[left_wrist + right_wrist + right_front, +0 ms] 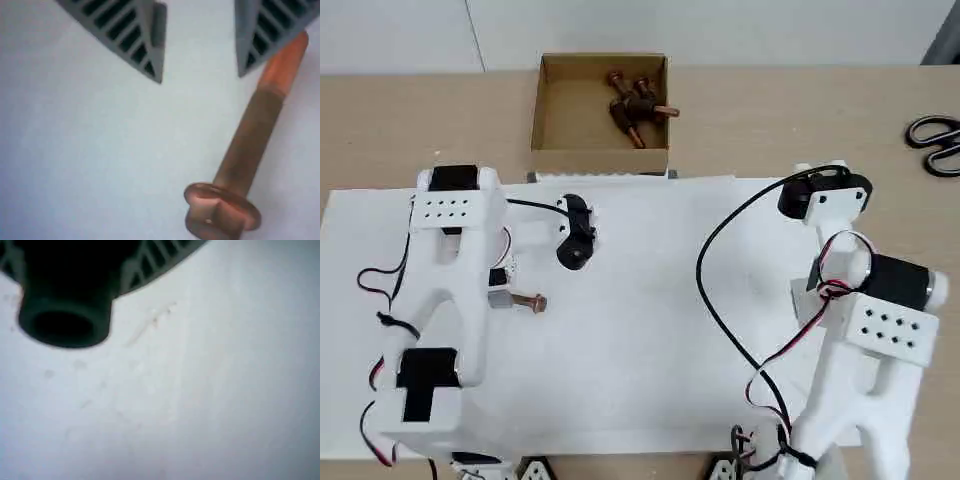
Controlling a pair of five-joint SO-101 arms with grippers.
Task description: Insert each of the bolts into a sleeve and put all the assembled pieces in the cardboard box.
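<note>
On the white sheet (640,340) the left gripper (199,77) hangs low with its fingers (145,45) spread and holding nothing. The bolt (250,135) lies flat on the sheet, its flanged head pointing away from the gripper and its orange tip just beside one finger. The right gripper (155,260) sits close over the sheet, well apart from the bolt, and whether it is open or closed cannot be told. Farther off on the table (770,110) stands the cardboard box (570,120) with several assembled pieces (635,108) in its right part, and scissors (935,140) lie near the table's right edge.
</note>
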